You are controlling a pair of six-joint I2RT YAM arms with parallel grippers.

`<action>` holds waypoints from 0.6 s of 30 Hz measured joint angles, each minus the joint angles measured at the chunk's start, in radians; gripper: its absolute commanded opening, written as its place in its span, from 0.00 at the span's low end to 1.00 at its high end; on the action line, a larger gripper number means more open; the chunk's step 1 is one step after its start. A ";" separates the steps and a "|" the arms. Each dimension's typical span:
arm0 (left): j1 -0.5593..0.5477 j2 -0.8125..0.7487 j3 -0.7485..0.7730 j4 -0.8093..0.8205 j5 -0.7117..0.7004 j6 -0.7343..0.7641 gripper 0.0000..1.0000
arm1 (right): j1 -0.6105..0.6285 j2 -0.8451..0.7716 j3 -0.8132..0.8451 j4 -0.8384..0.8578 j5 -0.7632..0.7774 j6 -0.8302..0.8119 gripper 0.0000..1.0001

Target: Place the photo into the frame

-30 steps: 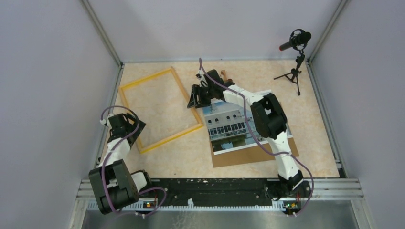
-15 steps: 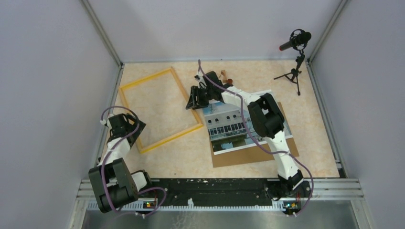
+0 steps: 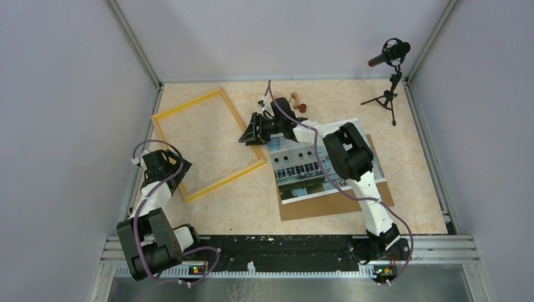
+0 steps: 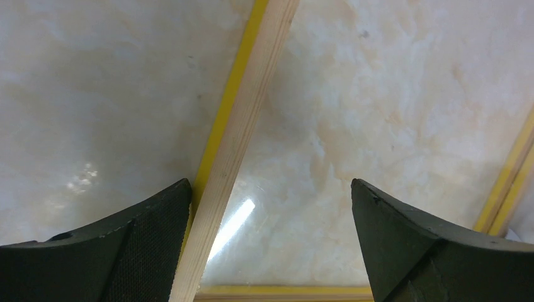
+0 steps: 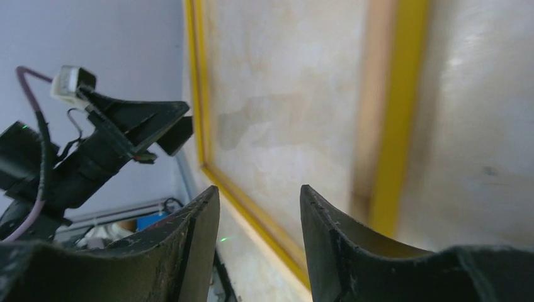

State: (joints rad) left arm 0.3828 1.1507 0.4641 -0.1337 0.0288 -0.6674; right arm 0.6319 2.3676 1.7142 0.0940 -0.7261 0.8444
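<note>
The yellow-orange frame (image 3: 189,110) lies flat at the left middle of the table. The photo (image 3: 302,167) of a white building lies face up to its right, on a brown backing board (image 3: 352,202). My right gripper (image 3: 247,136) is low at the frame's right rail, open and holding nothing. In the right wrist view its tips (image 5: 258,192) point across the frame (image 5: 395,126), with the rail just right of the right finger (image 5: 327,226). My left gripper (image 3: 174,174) is open over the frame's near-left corner. A rail (image 4: 242,126) runs beside its left finger (image 4: 145,233).
A microphone on a small tripod (image 3: 390,75) stands at the back right. A small brown object (image 3: 297,103) lies behind the right gripper. Grey walls close in the table on three sides. The left arm (image 5: 94,151) shows in the right wrist view.
My right gripper has moved left against the frame's right rail. The frame has shifted slightly left. The left arm has not moved.
</note>
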 measured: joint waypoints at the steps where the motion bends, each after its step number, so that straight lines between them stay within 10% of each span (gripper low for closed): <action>1: -0.004 0.000 0.000 0.002 0.021 -0.005 0.98 | 0.007 0.000 -0.002 0.018 -0.022 0.020 0.49; 10: -0.011 0.004 0.000 0.006 0.083 -0.017 0.98 | 0.053 -0.001 -0.051 0.129 -0.133 0.116 0.53; 18: -0.011 0.004 0.024 -0.045 0.083 -0.004 0.99 | 0.026 -0.077 -0.014 -0.201 0.092 -0.142 0.73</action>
State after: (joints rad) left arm 0.3714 1.1545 0.4881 -0.1783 0.1120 -0.6716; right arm 0.6575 2.2906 1.7004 -0.1074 -0.6338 0.7021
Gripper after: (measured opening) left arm 0.986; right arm 0.682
